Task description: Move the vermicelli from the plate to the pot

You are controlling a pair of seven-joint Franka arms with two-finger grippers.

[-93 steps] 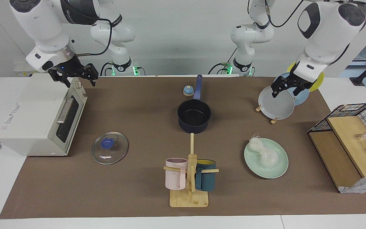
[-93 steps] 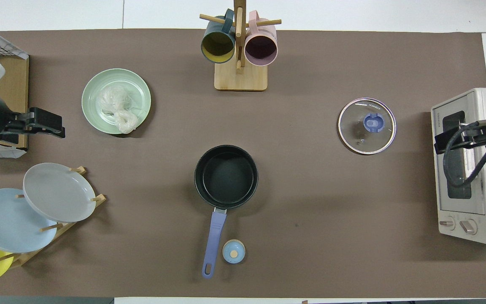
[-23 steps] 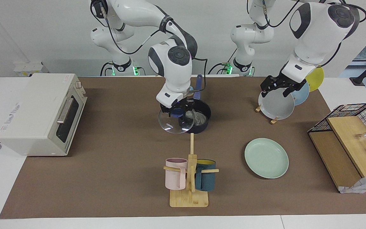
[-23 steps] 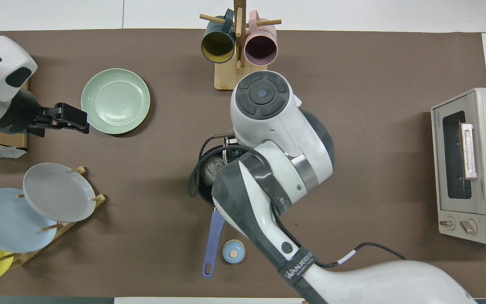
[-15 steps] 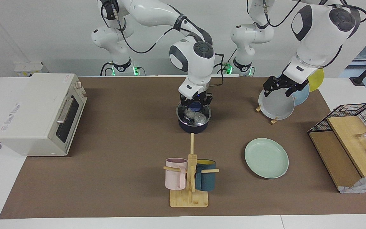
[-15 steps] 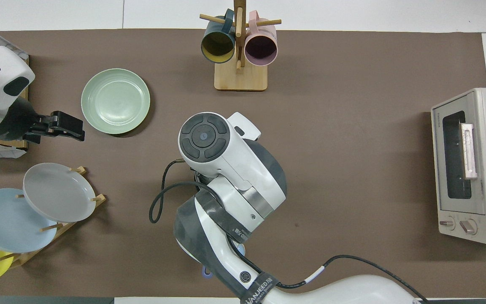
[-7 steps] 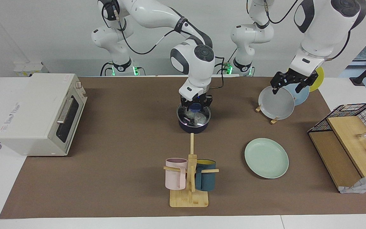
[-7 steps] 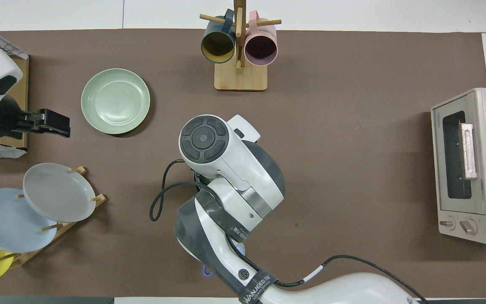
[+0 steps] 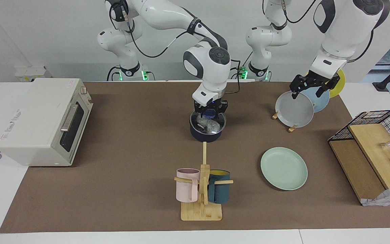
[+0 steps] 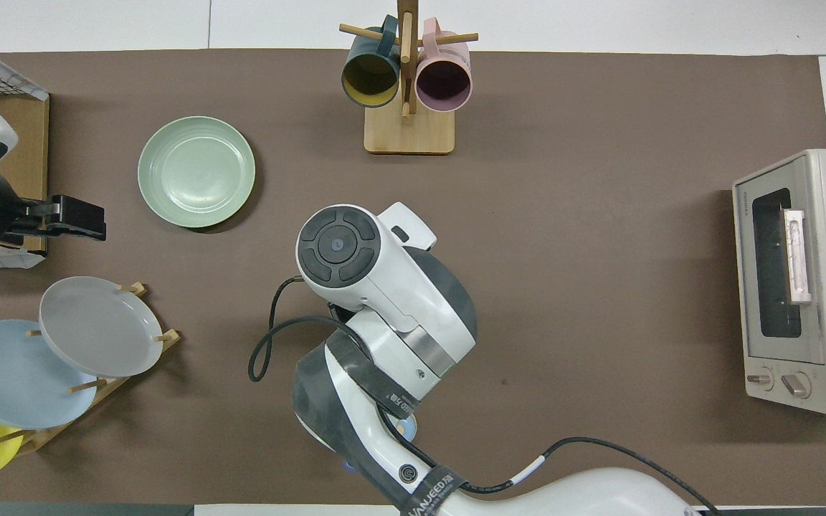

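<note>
Since the start, the vermicelli (image 9: 207, 124) had left the plate (image 9: 284, 168) for the pot (image 9: 207, 128), now lidded; the right gripper (image 9: 210, 110) was still closed on the lid (image 9: 208, 122). Overhead, the left gripper (image 10: 72, 218) waited over the table edge, grip unreadable.

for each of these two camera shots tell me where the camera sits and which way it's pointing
Facing view: high across the table, looking at the robots; both arms show, the right gripper over the pot, the left gripper over the plate rack.
Overhead view: above the robots' end, looking steeply down; the right arm hides the pot, and the left gripper shows.
Both show the plate, bare.
</note>
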